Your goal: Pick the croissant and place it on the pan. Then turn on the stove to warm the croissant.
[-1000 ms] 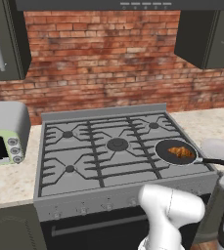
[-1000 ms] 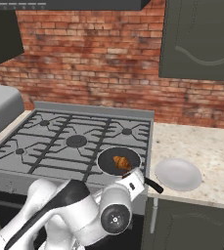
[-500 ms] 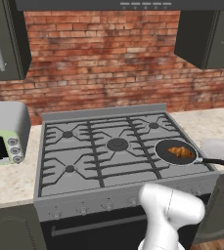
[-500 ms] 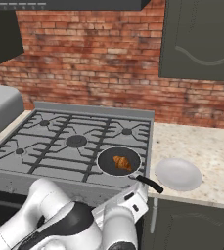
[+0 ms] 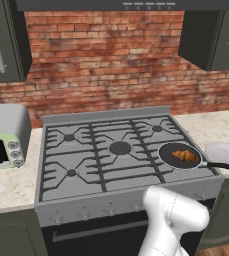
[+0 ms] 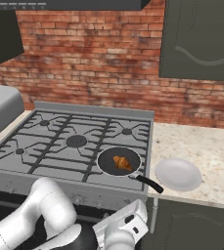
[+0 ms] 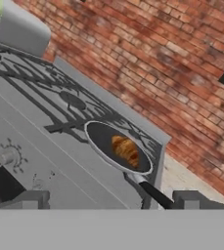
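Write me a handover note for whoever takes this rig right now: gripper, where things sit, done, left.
Gripper: fingers wide apart, holding nothing, low in front of the stove, looking across its top at the pan.
Croissant: lying in the pan, on the stove's front right burner. Pan handle points toward the counter on the right, where a white plate sits.
Done: croissant is in the pan.
Left: turn on the stove. Knobs run along the front panel; no flame shows on any burner.
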You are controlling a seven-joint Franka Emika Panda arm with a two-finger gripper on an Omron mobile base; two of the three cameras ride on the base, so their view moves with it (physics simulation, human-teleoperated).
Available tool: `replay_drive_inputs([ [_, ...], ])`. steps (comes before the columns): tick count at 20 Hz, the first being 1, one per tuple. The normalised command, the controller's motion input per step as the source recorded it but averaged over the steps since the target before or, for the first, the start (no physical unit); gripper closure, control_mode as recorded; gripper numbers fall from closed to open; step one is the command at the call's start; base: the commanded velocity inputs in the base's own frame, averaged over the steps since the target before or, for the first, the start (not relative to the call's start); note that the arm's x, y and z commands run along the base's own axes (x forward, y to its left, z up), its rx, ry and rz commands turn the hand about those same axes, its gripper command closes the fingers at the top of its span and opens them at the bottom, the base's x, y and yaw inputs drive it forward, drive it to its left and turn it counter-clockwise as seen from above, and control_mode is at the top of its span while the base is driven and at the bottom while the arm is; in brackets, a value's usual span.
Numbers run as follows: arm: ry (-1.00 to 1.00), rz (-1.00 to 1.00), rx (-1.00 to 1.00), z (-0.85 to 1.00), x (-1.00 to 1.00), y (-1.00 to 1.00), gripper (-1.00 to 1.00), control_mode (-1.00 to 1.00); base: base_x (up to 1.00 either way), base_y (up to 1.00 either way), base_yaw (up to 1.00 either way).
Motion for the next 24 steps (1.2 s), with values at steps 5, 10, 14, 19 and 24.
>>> replay_drive_inputs([
  [5,-0.03,0.0,0.02,-0.56,0.02,0.0,-1.0,-1.0,0.0,0.0,0.0],
  [10,0.0,0.0,0.09,-0.51,0.19,-0.03,-1.0,-1.0,0.0,0.0,0.0],
  [14,0.0,0.01,0.12,-0.39,0.32,-0.06,-1.0,-1.0,0.0,0.0,0.0],
  [19,0.0,0.04,0.15,-0.22,0.26,-0.19,-1.0,-1.0,0.0,0.0,0.0],
  [24,0.0,0.06,0.14,-0.25,0.01,-0.21,-1.0,-1.0,0.0,0.0,0.0],
])
